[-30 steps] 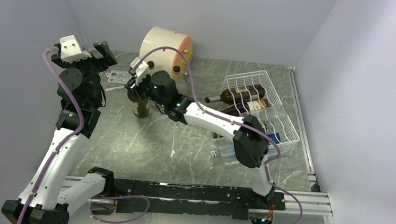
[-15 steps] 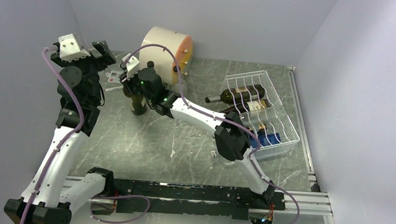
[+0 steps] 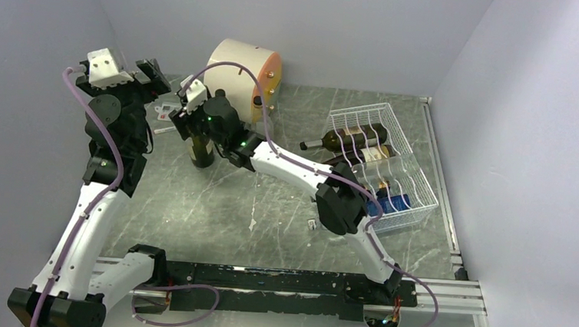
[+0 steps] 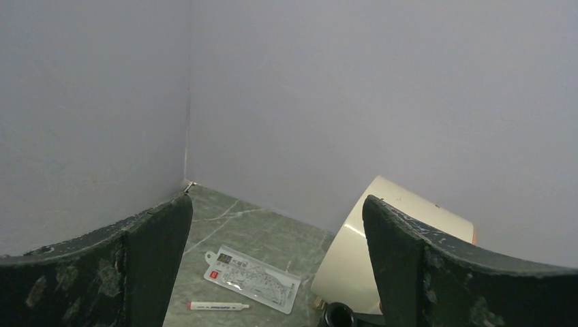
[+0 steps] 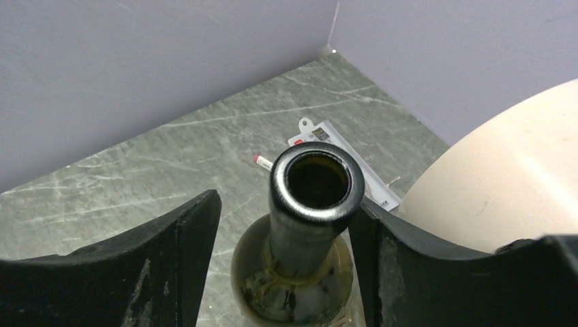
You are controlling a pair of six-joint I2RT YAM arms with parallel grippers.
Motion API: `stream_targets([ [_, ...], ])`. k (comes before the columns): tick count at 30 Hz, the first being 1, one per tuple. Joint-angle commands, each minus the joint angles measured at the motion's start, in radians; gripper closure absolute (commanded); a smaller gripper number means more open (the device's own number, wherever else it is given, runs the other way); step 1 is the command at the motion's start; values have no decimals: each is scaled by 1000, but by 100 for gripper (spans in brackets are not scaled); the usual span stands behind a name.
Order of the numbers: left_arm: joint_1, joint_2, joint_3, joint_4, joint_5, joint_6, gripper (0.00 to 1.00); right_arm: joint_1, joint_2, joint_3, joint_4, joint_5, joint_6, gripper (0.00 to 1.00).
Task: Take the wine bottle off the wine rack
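A dark wine bottle (image 3: pixel 202 150) stands upright on the table, left of centre, well away from the white wire wine rack (image 3: pixel 415 189) at the right. In the right wrist view its open mouth and neck (image 5: pixel 315 197) rise between the spread fingers of my right gripper (image 5: pixel 285 212). That gripper is open: the right finger (image 5: pixel 409 272) sits close against the neck and the left finger stands apart. My left gripper (image 4: pixel 276 231) hangs open and empty, raised at the far left (image 3: pixel 150 73). Other bottles (image 3: pixel 352 139) lie in the rack.
A cream drum with an orange face (image 3: pixel 241 68) lies just behind the upright bottle. A clear packet (image 4: pixel 253 278) and a white pen (image 4: pixel 218 306) lie on the table near the back left corner. Walls close in at left, back and right.
My right gripper has opened off the bottle's neck. Before that the right arm carried the bottle slightly left. The left arm has barely moved.
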Motion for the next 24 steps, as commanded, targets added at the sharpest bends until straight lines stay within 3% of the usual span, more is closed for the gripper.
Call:
stream_targets([
  [1,12,-17,6,14,12,-8,2,1,-105,-16,30,-6,-24,25],
  [6,11,-27,5,16,-1,2,2,2,-227,-104,10,-25,-63,21],
  [14,11,-33,2,18,-9,0,2,4,-617,-537,-26,-9,-261,10],
  [18,-2,-30,6,11,-13,-1,2,4,-819,-701,-150,44,-397,1],
  [24,-50,-30,4,22,-55,32,2,4,-1081,-832,-482,112,-590,0],
])
